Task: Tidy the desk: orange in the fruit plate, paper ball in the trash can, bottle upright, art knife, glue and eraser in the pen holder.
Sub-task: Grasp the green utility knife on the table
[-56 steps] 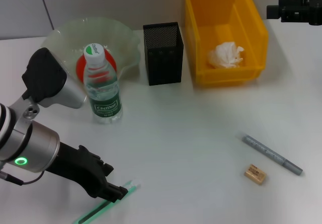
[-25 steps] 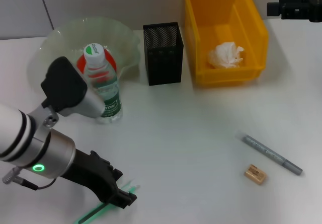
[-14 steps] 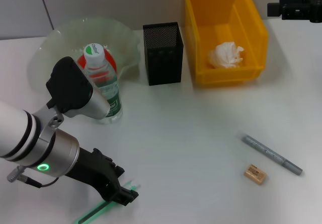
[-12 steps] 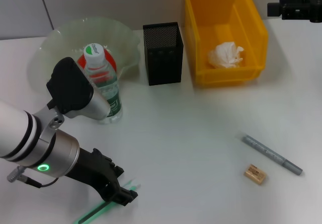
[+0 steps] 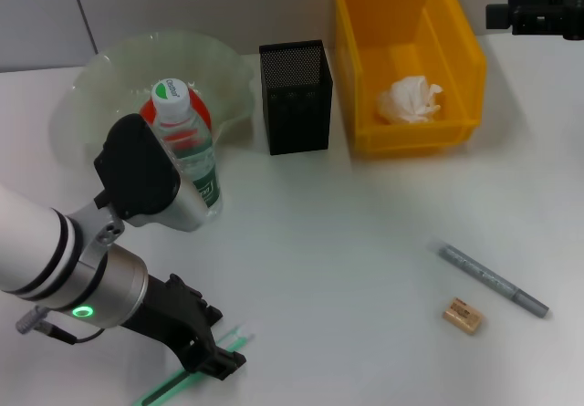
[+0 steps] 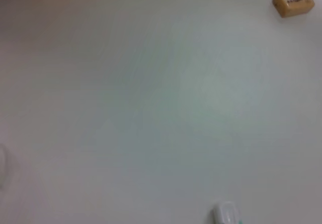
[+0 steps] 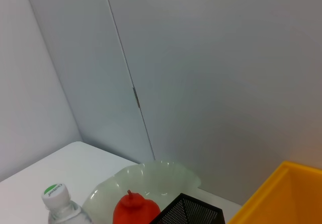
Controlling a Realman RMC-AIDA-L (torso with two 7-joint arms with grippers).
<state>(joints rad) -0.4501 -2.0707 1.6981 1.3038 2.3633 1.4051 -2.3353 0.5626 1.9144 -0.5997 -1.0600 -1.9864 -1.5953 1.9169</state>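
**Left gripper at the green stick: pick-up geometry**

My left gripper (image 5: 217, 362) is at the lower left of the head view, low over the table, on a slender green stick (image 5: 239, 338). I cannot tell whether this is the glue or the art knife. My fingers straddle or cover its upper part, and I cannot tell whether they are clamped on it or merely around it.

Key relation: the stick's long axis runs diagonally, from the bottom edge of the frame up and to the right. My fingers cross it near its upper end, and one tip shows just beyond them. The pen holder (image 5: 296, 98) stands in the upper centre of the frame, well apart from the stick, so I judge the next move to be a lift and a long carry up-frame.

The grey stick (image 5: 494, 280) and the eraser (image 5: 462, 316) lie at the lower right, near each other. My right gripper (image 5: 538, 11) is parked at the upper right, on that side of the frame, though well apart from both.

View differences:
- The left wrist view shows the eraser (image 6: 294, 2) and a white-and-green tip (image 6: 227, 214), but none of my fingers.
- The right wrist view shows the upright bottle (image 7: 56, 196) and the orange (image 7: 132, 210) in the fruit plate (image 7: 171, 172), but neither stick.
- Only the head view shows the paper ball (image 5: 411, 100) in the trash can (image 5: 461, 59).
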